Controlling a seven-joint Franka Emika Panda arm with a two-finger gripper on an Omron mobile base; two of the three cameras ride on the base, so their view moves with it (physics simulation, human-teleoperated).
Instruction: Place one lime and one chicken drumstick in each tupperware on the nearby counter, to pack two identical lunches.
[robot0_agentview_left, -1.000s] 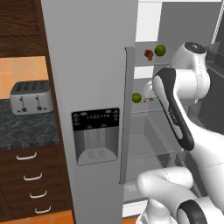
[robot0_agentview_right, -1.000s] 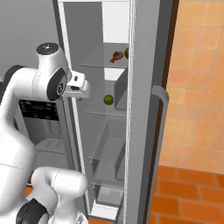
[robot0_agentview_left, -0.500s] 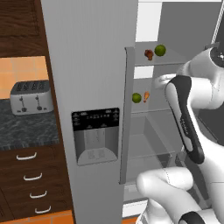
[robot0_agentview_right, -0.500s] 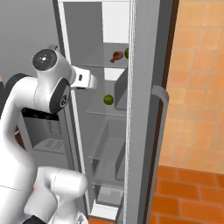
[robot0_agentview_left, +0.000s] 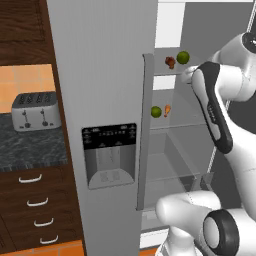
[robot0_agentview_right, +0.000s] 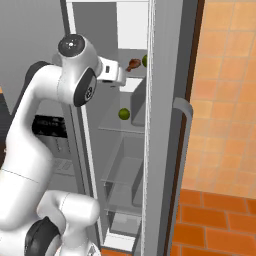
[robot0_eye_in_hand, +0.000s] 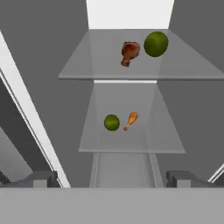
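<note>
Glass shelves (robot0_eye_in_hand: 131, 144) inside open fridge (robot0_agentview_left: 100, 75) hold all four food items, none packed yet. Upper shelf: dark-brown drumstick (robot0_eye_in_hand: 129, 52) just left of large lime (robot0_eye_in_hand: 156, 43), nearly touching. Lower shelf: small lime (robot0_eye_in_hand: 111, 122) just beside orange drumstick (robot0_eye_in_hand: 131, 120), a small gap between.

Gripper (robot0_eye_in_hand: 111, 178) empty, fingertips (robot0_eye_in_hand: 43, 178) spread wide, pointing into fridge — all items well ahead of the fingers, not between them. Lower pair sits almost on the gripper's centre line in hand view; upper pair higher and a bit right. Orange drumstick's long axis diagonal in hand view, thin end toward lower left, fat end upper right; brown one roughly along the view's vertical, thin end toward the camera.

Single arm, so no choice of hand. Likely next: push forward to one item, jaws straddling it.

Left base view adds counter (robot0_agentview_left: 30, 145) with silver toaster (robot0_agentview_left: 35, 110) to the left of the fridge, drawers below; tupperware not seen. Right base view shows wrist level with upper shelf, small lime (robot0_agentview_right: 124, 114) below it, door edge hiding part of the big lime.
</note>
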